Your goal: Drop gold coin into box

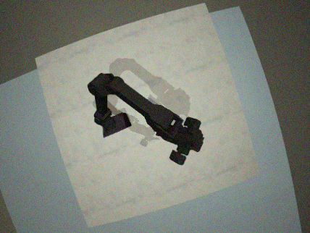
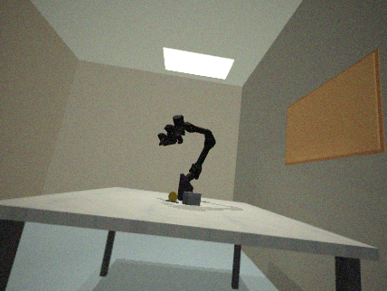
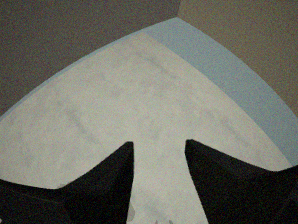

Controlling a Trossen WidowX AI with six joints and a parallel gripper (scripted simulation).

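The gold coin (image 2: 173, 196) stands on edge on the table in the exterior view; the holder at its foot is too small to make out clearly. The closed grey box (image 2: 192, 199) stands just right of the coin. Its slot cannot be made out. In the top view the coin is not visible; a small bluish patch beside the arm may be part of the box. My gripper (image 2: 161, 139) (image 3: 160, 147) is partly open and empty, high above the table and well away from the coin. The wrist view shows neither coin nor box.
The pale table (image 1: 145, 188) (image 2: 253, 221) (image 3: 115, 100) carries the arm's base (image 1: 117, 124) (image 2: 184, 187), close behind the box in the exterior view. The arm is bent high over the table. An orange board (image 2: 336, 110) hangs on the right wall.
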